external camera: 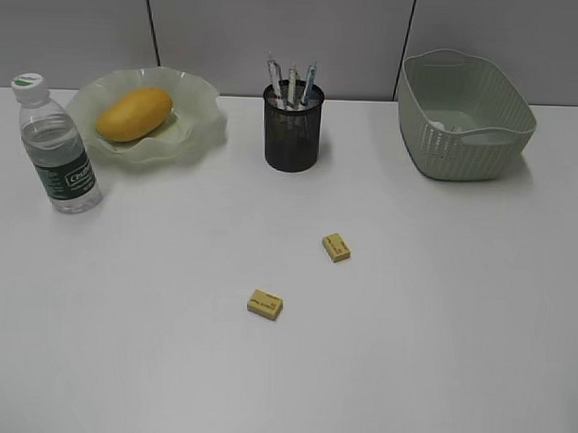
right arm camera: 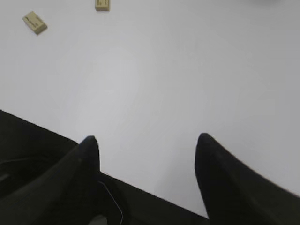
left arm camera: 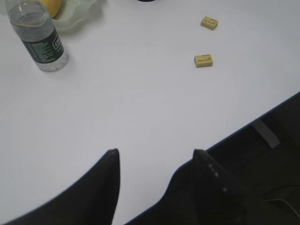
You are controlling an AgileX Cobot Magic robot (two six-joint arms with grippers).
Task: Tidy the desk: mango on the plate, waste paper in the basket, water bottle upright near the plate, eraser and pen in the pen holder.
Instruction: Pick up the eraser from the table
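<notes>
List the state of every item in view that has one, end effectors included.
Yellow-orange oval mango: lying on the ruffled pale green plate.
Clear plastic water bottle: upright, capped, beside the plate.
Black wire-mesh pen holder: upright, pens inside.
Two yellow erasers: loose on the white desk.
Grey-green woven basket: upright.
Left end effector: open, empty.
Right end effector: open, empty.

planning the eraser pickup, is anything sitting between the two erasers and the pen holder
Nothing visible. The two erasers lie on bare desk in front of the pen holder. The stretch between them is open; the bottle, plate and basket stand off to the sides.
</notes>
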